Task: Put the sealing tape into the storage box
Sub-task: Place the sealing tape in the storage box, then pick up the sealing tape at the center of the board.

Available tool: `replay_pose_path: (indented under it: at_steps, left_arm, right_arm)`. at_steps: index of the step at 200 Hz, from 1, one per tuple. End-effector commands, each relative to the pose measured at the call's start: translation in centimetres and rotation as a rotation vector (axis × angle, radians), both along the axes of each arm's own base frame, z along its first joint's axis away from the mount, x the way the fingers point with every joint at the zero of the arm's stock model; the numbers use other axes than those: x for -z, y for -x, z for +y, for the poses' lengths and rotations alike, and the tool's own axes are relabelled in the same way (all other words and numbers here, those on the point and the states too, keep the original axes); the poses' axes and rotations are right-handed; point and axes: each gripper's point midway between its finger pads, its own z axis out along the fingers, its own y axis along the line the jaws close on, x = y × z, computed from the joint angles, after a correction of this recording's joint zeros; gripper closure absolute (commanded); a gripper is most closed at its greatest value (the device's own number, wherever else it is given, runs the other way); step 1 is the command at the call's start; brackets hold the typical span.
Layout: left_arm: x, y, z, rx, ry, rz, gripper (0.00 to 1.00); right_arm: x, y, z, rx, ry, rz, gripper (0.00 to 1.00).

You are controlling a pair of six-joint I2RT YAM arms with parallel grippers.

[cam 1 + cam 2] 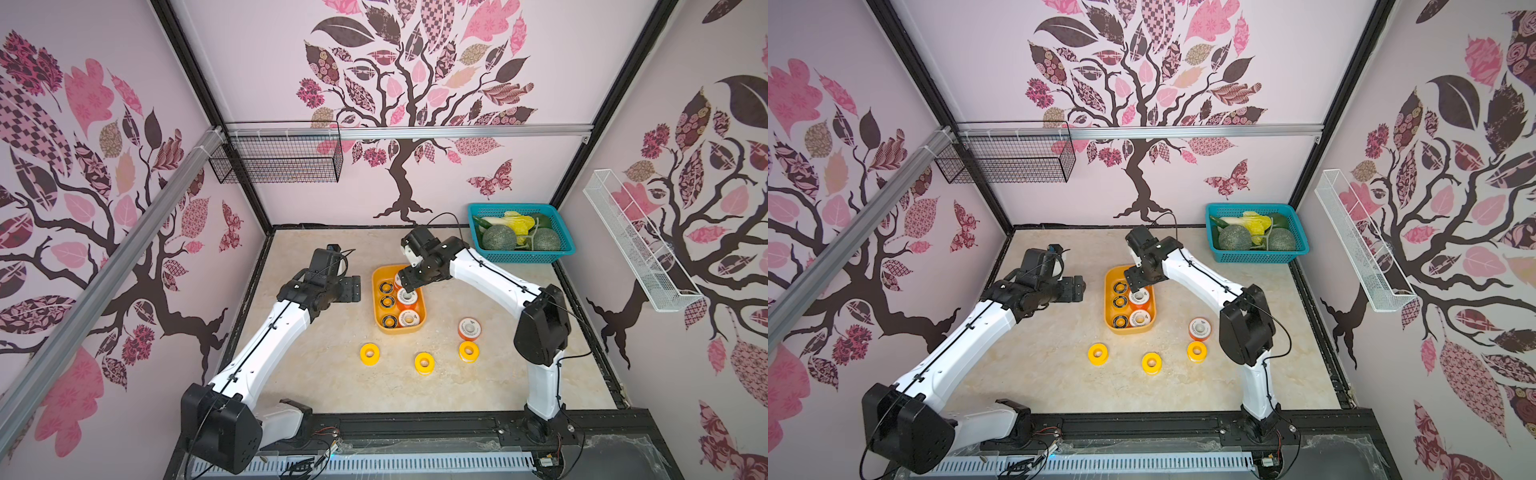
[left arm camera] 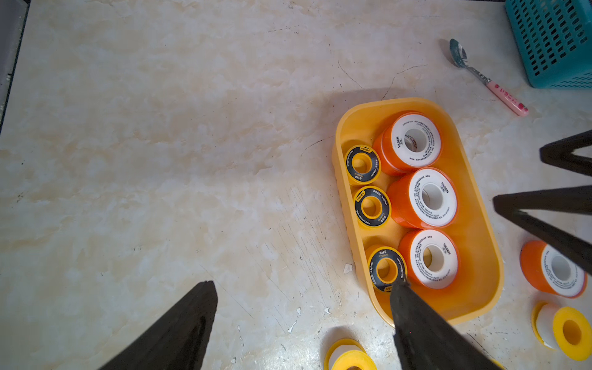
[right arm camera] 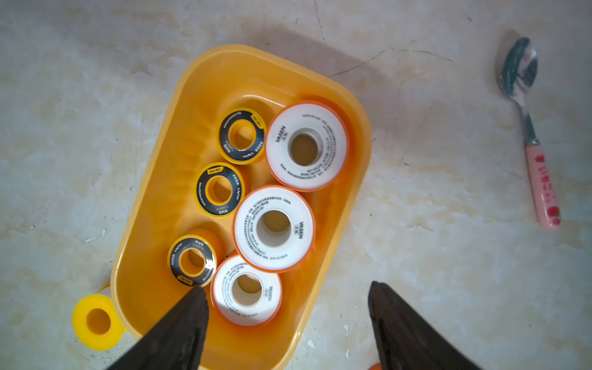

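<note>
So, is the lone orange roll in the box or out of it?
Out. The orange roll lies flat on the table, apart from the box, next to a yellow roll.

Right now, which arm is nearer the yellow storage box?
Right. The right arm holds its jaws open directly over the storage box. The left arm has its jaws, also open, off the box's left side over the table, apart from it.

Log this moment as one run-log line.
storage box: six rolls inside | table: one orange roll, three yellow rolls outside | right gripper: open, empty, over box | left gripper: open, empty, beside box
</note>
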Motion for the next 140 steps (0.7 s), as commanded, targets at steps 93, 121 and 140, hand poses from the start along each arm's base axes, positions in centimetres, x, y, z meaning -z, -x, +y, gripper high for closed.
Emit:
replay_pose_path:
  at_steps: [93,121,140]
  left_arm:
    - [1.3,0.5,-3.2,0.151,0.035,0.073,0.1]
    - [1.3,1.2,-4.9,0.205,0.014,0.074,0.1]
    - [1.3,1.6,-5.5,0.222,0.004,0.072,0.1]
  right_arm:
    - [0.9,1.8,-10.3,0.253,-0.257,0.092,0.19]
    - [1.3,2.1,-11.6,0.28,-0.248,0.091,0.19]
    - [1.7,2.4,-12.3,0.296,-0.233,0.095,0.19]
